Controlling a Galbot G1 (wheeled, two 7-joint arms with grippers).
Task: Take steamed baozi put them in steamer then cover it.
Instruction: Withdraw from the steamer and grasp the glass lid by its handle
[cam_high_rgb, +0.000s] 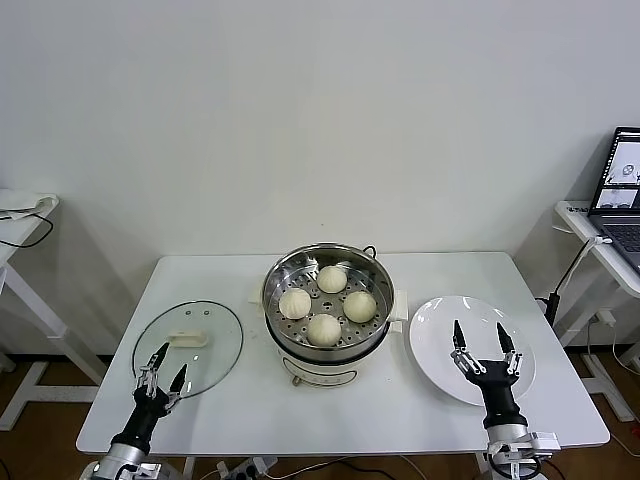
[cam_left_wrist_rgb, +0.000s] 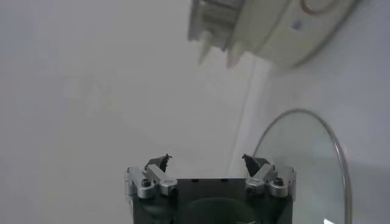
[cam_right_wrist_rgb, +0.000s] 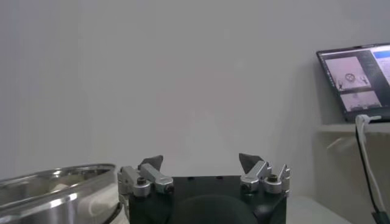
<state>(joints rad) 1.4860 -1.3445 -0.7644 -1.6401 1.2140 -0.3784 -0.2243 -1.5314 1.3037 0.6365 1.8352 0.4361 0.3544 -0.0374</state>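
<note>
Hovering over cover (cam_high_rgb: 188, 346) near edge, left hand (cam_high_rgb: 164, 367) wide open, empty; right hand (cam_high_rgb: 484, 346) likewise above plate (cam_high_rgb: 437, 330).

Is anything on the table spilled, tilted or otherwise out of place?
Nothing stands out. Four baozi sit in the upright steamer, the cover lies flat on the table to its left, and the plate is bare.

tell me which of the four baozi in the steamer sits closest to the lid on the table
The baozi on the steamer's left side, the side facing the glass lid. The other three sit at the back, the right and the front of the tray, all farther from the lid.
</note>
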